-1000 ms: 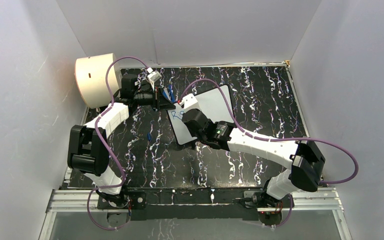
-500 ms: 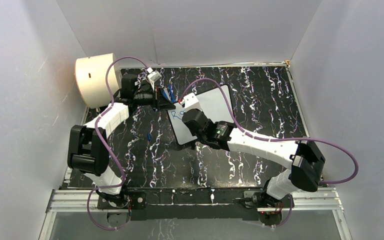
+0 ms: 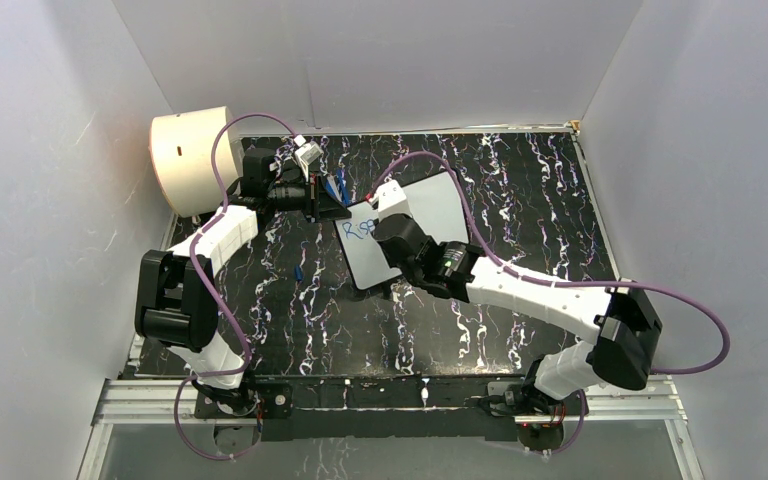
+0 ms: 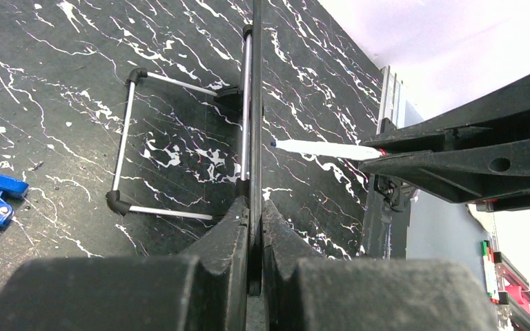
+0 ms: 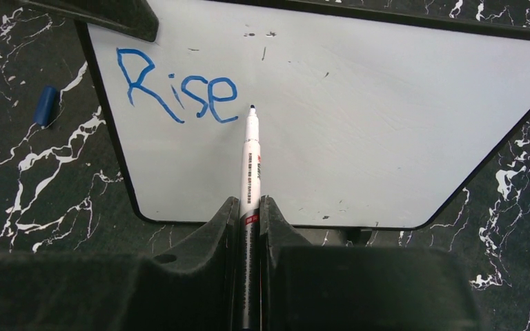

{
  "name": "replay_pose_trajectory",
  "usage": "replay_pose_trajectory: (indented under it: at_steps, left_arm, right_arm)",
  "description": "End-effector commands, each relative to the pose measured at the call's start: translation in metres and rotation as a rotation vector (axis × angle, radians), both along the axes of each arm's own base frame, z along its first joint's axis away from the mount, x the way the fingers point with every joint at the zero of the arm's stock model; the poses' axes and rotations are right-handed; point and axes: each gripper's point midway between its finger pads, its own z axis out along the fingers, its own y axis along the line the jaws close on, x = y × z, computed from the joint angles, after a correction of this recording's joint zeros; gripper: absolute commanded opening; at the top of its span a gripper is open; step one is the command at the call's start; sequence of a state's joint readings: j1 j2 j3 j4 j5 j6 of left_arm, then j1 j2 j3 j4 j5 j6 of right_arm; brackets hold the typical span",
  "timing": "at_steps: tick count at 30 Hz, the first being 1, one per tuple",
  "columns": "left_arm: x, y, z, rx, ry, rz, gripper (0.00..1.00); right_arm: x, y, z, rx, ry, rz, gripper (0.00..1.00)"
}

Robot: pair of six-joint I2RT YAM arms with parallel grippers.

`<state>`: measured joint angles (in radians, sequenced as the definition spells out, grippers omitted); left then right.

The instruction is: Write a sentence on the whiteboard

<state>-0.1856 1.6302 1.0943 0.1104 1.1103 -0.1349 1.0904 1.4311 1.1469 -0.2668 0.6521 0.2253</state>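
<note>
Blue lettering [image 5: 179, 89] sits in the upper left part of the whiteboard [image 5: 359, 124] and reads only "Rise", so by my reading the sentence is just begun. The board is held up above the black marbled table [image 5: 14, 179] between the two arms, its long axis running left to right in the right wrist view. A wire stand [image 4: 128, 138] shows behind it in the left wrist view.

Just to the right of the final "e" is the tip of the marker [image 5: 250, 165]. Whether it touches the surface or hovers a hair off I cannot tell. The right gripper [image 5: 248, 214] has its jaws closed tight on the marker's barrel, which runs straight out from the fingers and across the board's long axis. The bare white area lies to the right of the tip and below the word. The next word probably calls for a sideways shift to the right along that axis, with the right arm doing it.

At the board's upper left corner the left gripper [image 4: 255, 207] pinches the thin black rim, jaws narrowed onto it, apparently steadying the board.

Off the board's left edge a small blue cap [image 5: 43, 105] lies on the table. A cream drum [image 3: 192, 160] stands well apart at the far left.
</note>
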Motion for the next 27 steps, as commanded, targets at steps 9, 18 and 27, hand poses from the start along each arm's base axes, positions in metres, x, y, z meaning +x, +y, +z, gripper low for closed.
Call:
replay_pose_trajectory:
  at_steps: [9, 18, 27]
  left_arm:
    - [-0.008, -0.002, 0.019, -0.021, -0.035, -0.027, 0.0]
    - [-0.008, -0.002, 0.019, -0.021, -0.037, -0.028, 0.0]
    - [-0.009, -0.002, 0.02, -0.021, -0.039, -0.028, 0.0]
  right_arm:
    - [0.008, -0.005, 0.006, 0.044, -0.023, -0.028, 0.0]
    - [0.012, 0.0, 0.006, 0.053, -0.031, -0.025, 0.0]
    - [0.015, 0.003, 0.0, 0.046, -0.027, -0.028, 0.0]
